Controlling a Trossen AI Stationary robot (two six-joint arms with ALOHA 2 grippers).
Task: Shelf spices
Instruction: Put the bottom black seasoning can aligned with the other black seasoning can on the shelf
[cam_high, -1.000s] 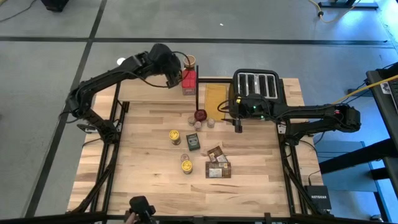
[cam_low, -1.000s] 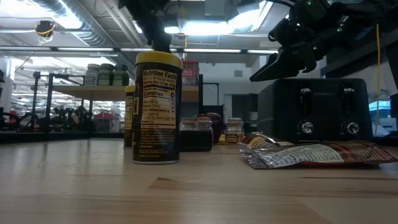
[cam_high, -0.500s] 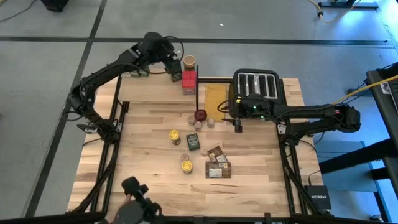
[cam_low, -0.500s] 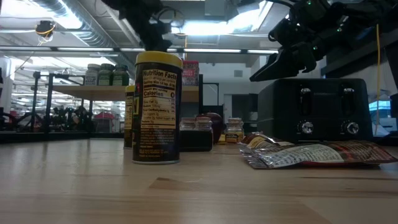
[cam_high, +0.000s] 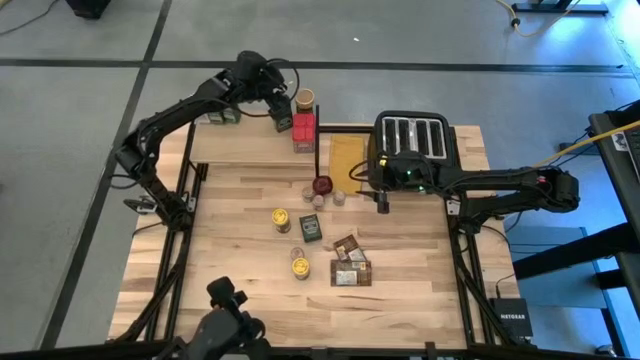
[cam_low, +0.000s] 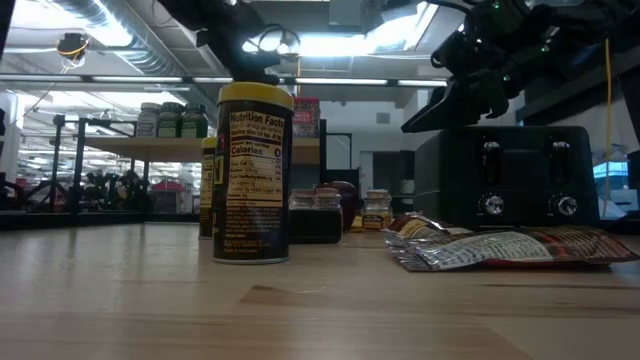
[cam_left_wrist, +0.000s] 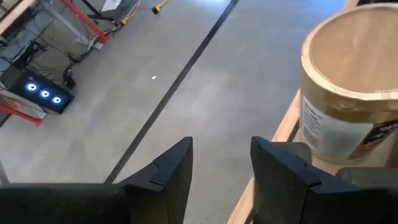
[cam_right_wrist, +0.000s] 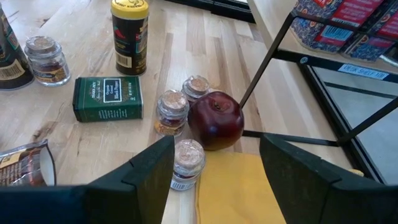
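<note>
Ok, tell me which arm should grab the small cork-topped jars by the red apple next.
Right. Its open claw hovers over the cork-topped jars; the left claw is empty up at the shelf.

grey concrete floor, black seams

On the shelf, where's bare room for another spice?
The shelf is bare along its middle, between the green-lidded jars at its left end and the red boxes at its right. That right end is crowded, with the left end effector there.

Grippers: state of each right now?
Left gripper: open, empty, at the shelf edge beside a tan-lidded jar.
Right gripper: open, empty, above the cork-topped jars.
</note>
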